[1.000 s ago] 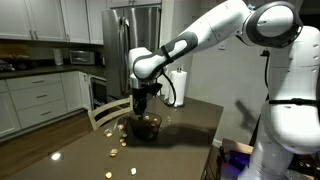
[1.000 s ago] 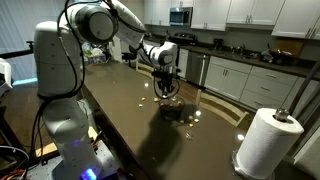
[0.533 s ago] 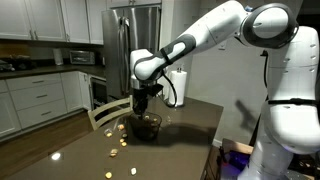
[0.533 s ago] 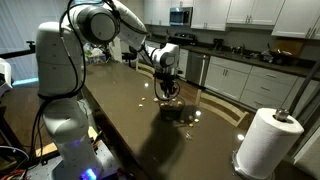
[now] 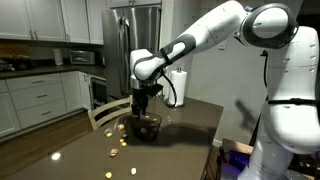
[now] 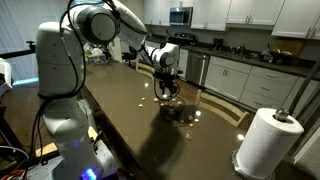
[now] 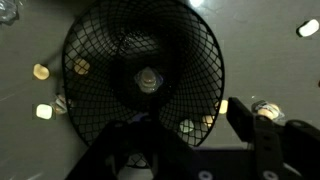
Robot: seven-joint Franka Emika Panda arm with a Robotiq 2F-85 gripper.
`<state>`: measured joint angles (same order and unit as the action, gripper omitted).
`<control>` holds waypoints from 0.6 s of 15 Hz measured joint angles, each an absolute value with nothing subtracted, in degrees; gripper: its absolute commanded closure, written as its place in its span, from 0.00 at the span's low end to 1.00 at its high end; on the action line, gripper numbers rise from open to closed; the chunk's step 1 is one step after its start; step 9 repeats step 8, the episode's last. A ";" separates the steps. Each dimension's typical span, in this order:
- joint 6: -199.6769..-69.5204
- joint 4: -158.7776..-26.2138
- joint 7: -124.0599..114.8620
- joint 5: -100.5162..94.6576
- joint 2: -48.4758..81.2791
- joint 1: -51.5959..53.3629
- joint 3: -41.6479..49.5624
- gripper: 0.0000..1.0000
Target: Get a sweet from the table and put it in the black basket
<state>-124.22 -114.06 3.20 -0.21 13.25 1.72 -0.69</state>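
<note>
The black basket (image 5: 146, 126) of dark wire mesh stands on the dark brown table (image 5: 185, 140); it also shows in the other exterior view (image 6: 172, 109). My gripper (image 5: 143, 104) hangs straight above the basket, open and empty. In the wrist view the basket (image 7: 100, 50) takes up the middle of the picture, with one pale sweet (image 7: 148, 78) at its centre. My gripper (image 7: 175, 130) shows at the bottom edge with its fingers apart. Several loose sweets (image 5: 117, 145) lie on the table beside the basket, and some show in the wrist view (image 7: 43, 111).
A paper towel roll (image 6: 265, 140) stands at one end of the table. A wooden chair (image 5: 105, 112) is at the table's far side. White kitchen counters (image 6: 250, 70) and a steel fridge (image 5: 125, 45) are behind.
</note>
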 measured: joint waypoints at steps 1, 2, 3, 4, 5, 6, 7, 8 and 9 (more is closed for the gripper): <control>-124.22 -113.92 3.20 -0.07 13.22 1.74 -0.86 0.00; -124.16 -113.67 3.20 0.29 13.20 1.78 -1.11 0.00; -123.91 -113.28 3.20 0.81 13.19 1.80 -1.43 0.00; -123.47 -112.85 3.20 1.44 13.16 1.82 -1.83 0.00; -122.96 -112.42 3.20 2.09 13.13 1.86 -2.28 0.00; -122.88 -112.27 3.20 2.15 13.11 1.99 -2.44 0.00; -122.88 -112.28 3.20 2.14 13.17 2.05 -2.44 0.00; -122.88 -112.28 3.20 2.13 13.24 2.03 -2.41 0.00; -122.88 -112.28 3.20 2.13 13.24 2.03 -2.41 0.00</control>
